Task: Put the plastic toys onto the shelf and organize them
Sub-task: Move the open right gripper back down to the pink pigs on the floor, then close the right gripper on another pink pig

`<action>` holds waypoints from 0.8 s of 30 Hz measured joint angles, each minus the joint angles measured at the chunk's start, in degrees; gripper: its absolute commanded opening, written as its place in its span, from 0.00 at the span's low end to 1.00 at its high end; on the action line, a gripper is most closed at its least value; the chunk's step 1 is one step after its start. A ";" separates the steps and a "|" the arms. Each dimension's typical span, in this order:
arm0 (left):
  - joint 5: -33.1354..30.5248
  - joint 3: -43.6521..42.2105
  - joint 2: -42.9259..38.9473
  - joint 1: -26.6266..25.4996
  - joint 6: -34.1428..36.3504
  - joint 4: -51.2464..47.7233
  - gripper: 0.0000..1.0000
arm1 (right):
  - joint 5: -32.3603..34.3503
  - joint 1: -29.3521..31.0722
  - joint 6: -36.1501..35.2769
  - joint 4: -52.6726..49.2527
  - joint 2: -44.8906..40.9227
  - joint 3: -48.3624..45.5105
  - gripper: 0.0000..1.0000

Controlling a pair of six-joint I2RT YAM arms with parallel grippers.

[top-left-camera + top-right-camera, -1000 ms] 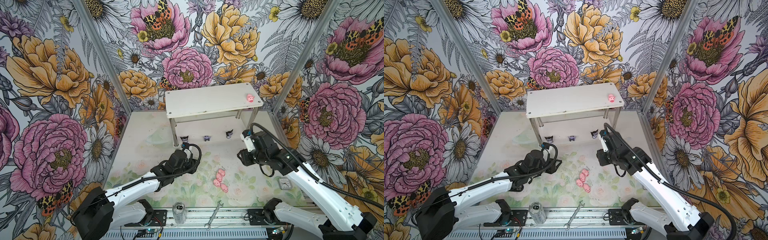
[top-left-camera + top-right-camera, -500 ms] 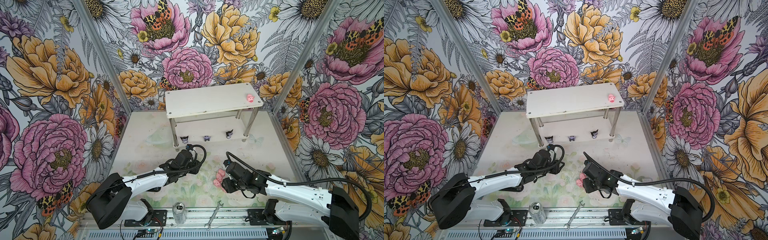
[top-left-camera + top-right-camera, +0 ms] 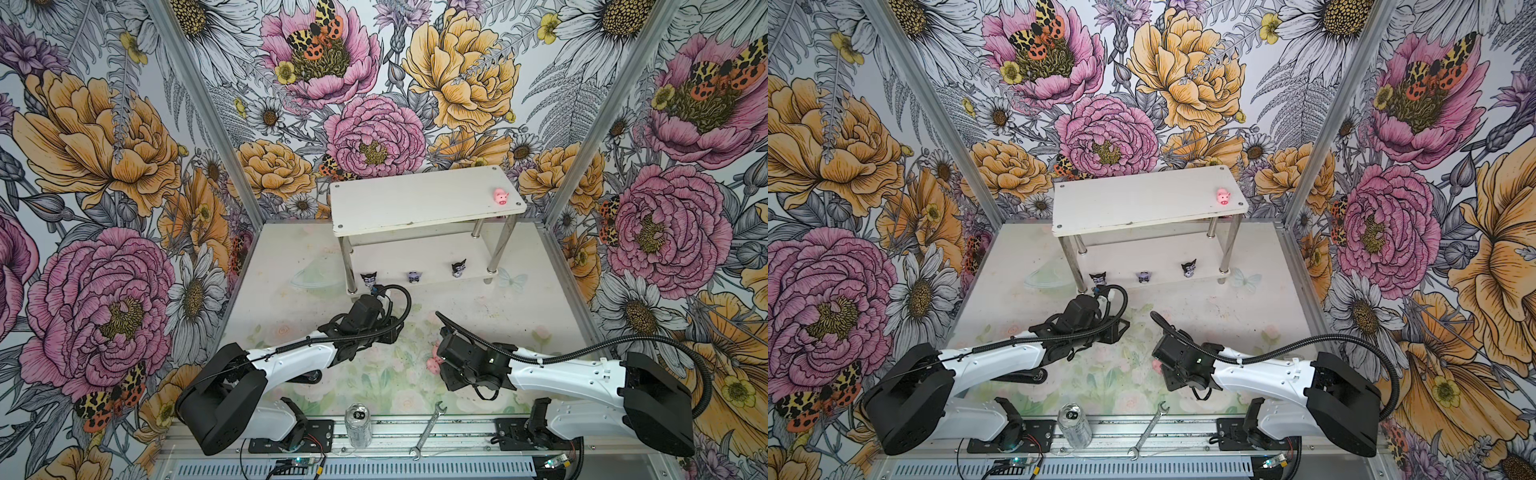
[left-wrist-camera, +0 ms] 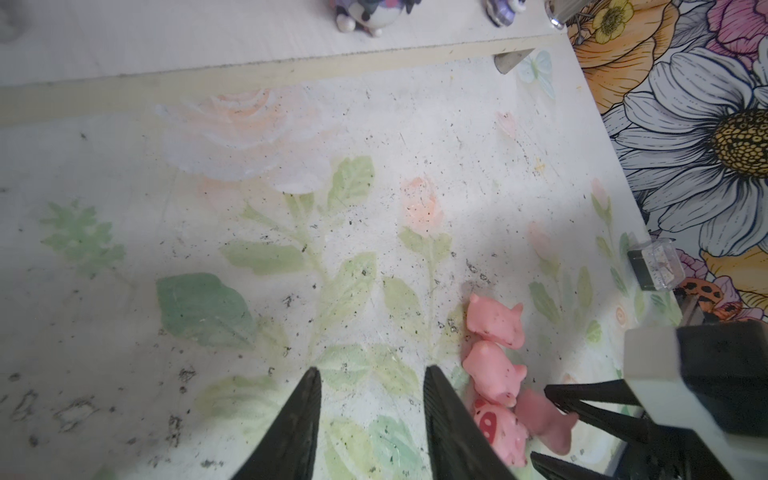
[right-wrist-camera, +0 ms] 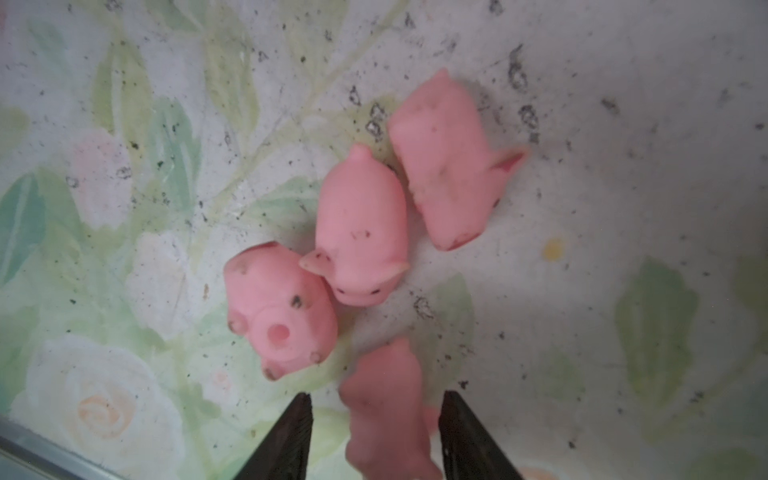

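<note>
The white shelf (image 3: pixel 415 203) stands at the back, with one pink pig (image 3: pixel 500 195) on its top board near the right end. Three dark pointed-ear figurines (image 3: pixel 368 279) (image 3: pixel 413 276) (image 3: pixel 458 267) line the lower tier. Several pink pigs (image 5: pixel 361 224) lie clustered on the floor mat. My right gripper (image 5: pixel 374 401) is open, low over the mat, its jaws on either side of one pig (image 5: pixel 386 407) with gaps both sides. Just left of the cluster my left gripper (image 4: pixel 372 374) is open over bare mat, and its right finger (image 4: pixel 440 399) is well clear of the pigs.
A clear drink can (image 3: pixel 358 424) and a silver wrench (image 3: pixel 428 430) lie on the front rail. A small clear box (image 4: pixel 654 266) sits by the right wall. Flowered walls close in three sides.
My right arm swung down from beside the shelf to the pigs on the mat and settled around one. The left gripper crept right toward the cluster.
</note>
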 measured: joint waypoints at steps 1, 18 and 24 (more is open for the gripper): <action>0.07 0.00 0.00 0.15 0.00 0.02 0.43 | 0.11 0.11 0.02 -0.02 -0.02 -0.07 0.51; 1.81 0.00 0.92 0.55 0.00 0.33 0.42 | -0.83 -1.38 3.21 0.83 -14.32 -3.98 0.43; 2.01 0.00 0.92 0.55 0.00 1.09 0.42 | -3.13 -6.23 5.40 0.92 -15.87 -8.74 0.48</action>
